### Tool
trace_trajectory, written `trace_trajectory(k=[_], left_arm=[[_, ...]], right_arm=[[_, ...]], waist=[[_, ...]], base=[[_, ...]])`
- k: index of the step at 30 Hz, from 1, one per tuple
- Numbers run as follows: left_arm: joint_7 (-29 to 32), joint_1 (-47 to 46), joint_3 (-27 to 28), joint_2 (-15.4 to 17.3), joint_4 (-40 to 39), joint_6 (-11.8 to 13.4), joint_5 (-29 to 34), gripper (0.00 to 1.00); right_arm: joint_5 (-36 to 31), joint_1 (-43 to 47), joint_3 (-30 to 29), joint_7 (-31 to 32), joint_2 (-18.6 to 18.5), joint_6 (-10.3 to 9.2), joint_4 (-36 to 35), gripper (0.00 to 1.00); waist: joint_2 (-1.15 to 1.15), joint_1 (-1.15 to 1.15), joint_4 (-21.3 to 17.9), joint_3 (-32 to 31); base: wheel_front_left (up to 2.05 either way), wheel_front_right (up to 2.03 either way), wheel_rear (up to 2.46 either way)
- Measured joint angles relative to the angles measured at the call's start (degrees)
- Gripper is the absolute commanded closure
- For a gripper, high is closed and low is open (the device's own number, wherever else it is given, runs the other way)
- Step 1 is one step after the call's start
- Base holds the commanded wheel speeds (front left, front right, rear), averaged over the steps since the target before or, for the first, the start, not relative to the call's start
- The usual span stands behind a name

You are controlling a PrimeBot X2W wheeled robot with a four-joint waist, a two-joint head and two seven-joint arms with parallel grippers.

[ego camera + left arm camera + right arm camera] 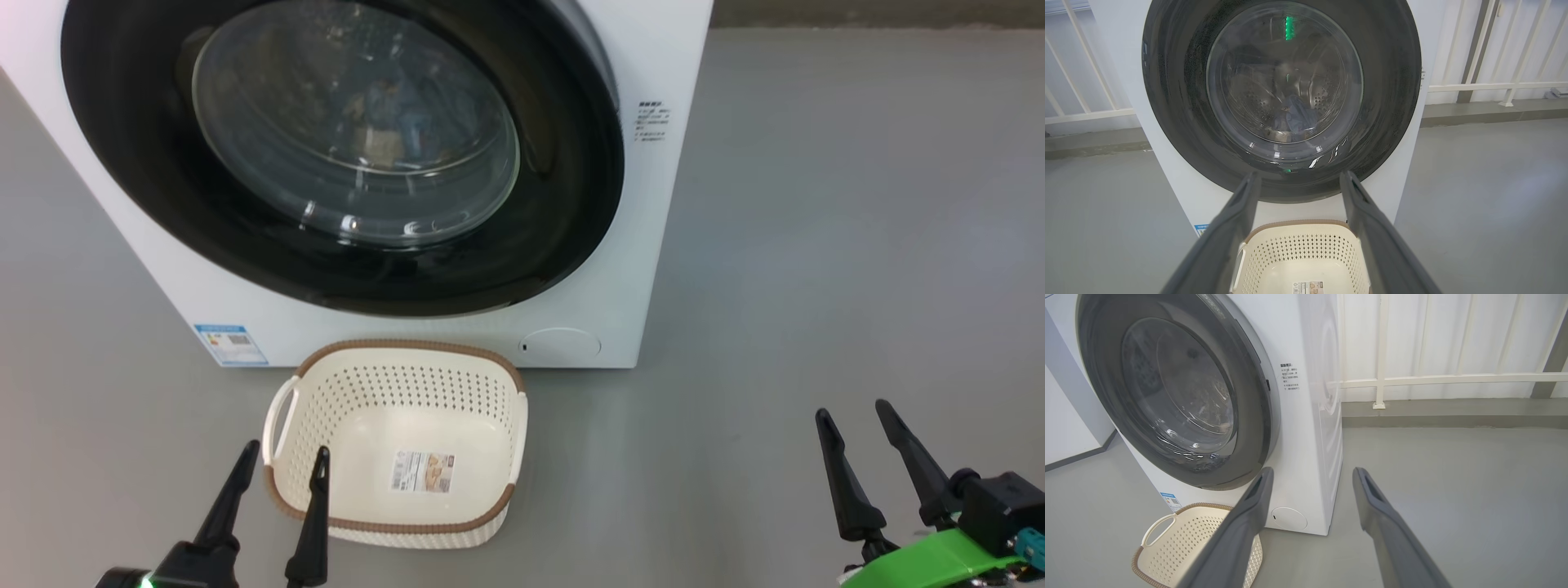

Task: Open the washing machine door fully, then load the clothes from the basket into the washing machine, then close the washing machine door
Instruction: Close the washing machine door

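Nearest the lens, the left gripper (pixel 286 449) stands with fingers apart at lower left, its tips overlapping the left rim of the basket (pixel 408 345), which sits bare at lower centre, just below the washing machine (pixel 678 73). The right gripper (pixel 851 410), also spread, holds nothing at lower right. Up-frame from both, the washing machine door (pixel 571 180) looks shut, with the clothes (pixel 1298 116) dim behind its glass. If the door's right edge needs a press, the right gripper lies nearer.
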Motion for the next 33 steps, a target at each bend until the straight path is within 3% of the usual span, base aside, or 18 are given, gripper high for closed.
trace_trajectory(k=[14, 33], left_arm=[[1.3, 2.4, 0.5, 1.4, -0.8, 0.1, -0.8, 0.00], [1.9, 3.2, 0.4, 2.4, -1.6, 1.2, -1.4, 0.00]], right_arm=[[-2.0, 5.7, -1.8, 2.0, 2.5, 0.00, -4.0, 0.00], [-2.6, 6.8, -2.9, 2.6, 4.2, 0.00, -5.6, 0.00]], waist=[[0.00, 0.00, -2.6, -4.6], [0.00, 0.00, -3.3, -5.1]], base=[[0.00, 0.00, 0.00], [0.00, 0.00, 0.00]])
